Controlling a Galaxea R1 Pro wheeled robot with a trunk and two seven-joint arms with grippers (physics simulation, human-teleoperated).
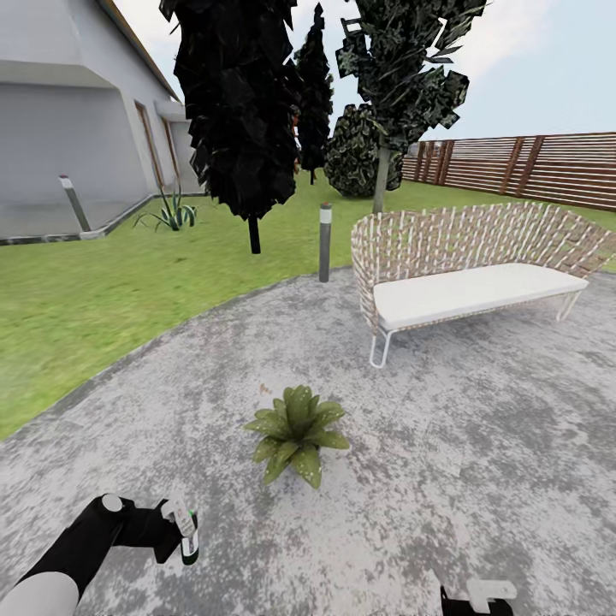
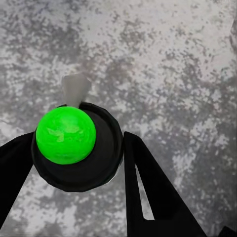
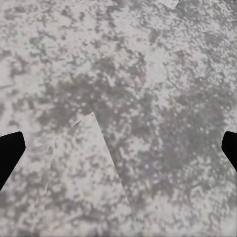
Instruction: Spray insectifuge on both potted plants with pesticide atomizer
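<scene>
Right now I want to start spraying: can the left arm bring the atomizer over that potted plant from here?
Probably yes. The left pincer holds the pesticide atomizer short of the potted plant, with only bare patio between them; whether the reach suffices is uncertain.

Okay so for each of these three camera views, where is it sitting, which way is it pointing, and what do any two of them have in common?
Head view: on the robot's head, looking forward and down over the stone patio at a potted plant; left gripper holds the atomizer, right gripper at the lower edge.
Left wrist view: on the left arm, looking along its fingers closed around the atomizer, patio beyond.
Right wrist view: on the right arm, facing bare patio, fingertips wide apart.
Shared: head and left wrist views both show the held atomizer.
</scene>
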